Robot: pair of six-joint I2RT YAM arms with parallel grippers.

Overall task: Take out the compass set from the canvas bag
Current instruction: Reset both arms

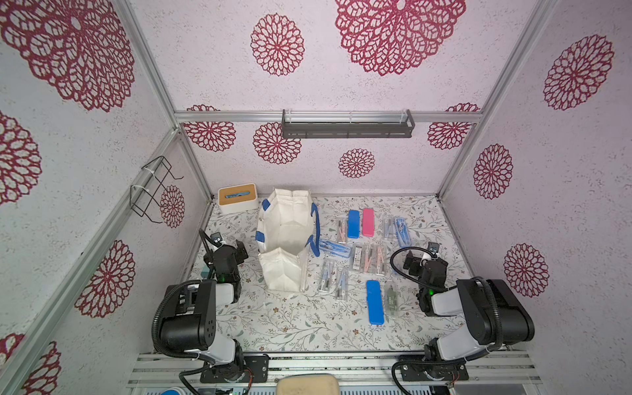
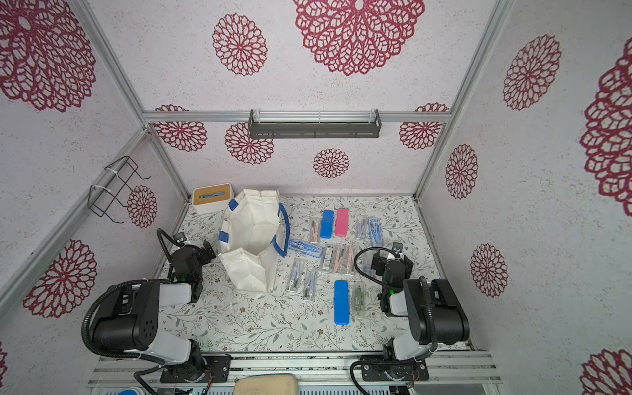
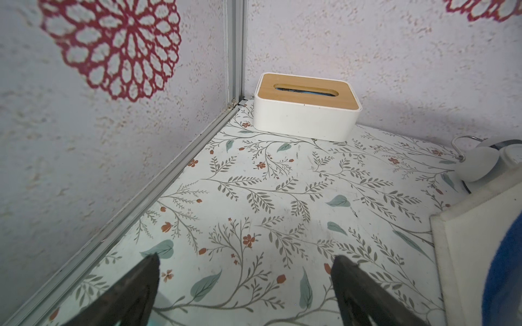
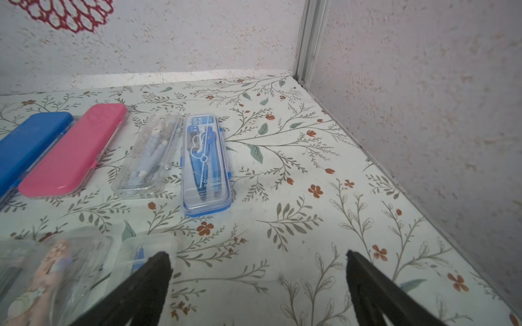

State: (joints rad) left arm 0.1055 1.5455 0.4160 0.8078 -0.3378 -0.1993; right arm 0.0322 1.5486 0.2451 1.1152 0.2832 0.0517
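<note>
2 arms (image 1: 191,318) (image 1: 492,314) folded, L/R tools (image 3: 245,258) (image 4: 257,254) wide

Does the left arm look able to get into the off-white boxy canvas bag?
Probably yes: the left gripper is open, empty, beside the canvas bag, whose mouth gapes upward with the blue strap handle hanging outside it. It would need to lift over the rim.

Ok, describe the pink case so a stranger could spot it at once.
Find the canvas bag on the floral table, then look toward the right arm's side, where cases lie. In the row nearest the back wall, the pink case lies alongside a blue case; it is the only solid pink one.
</note>
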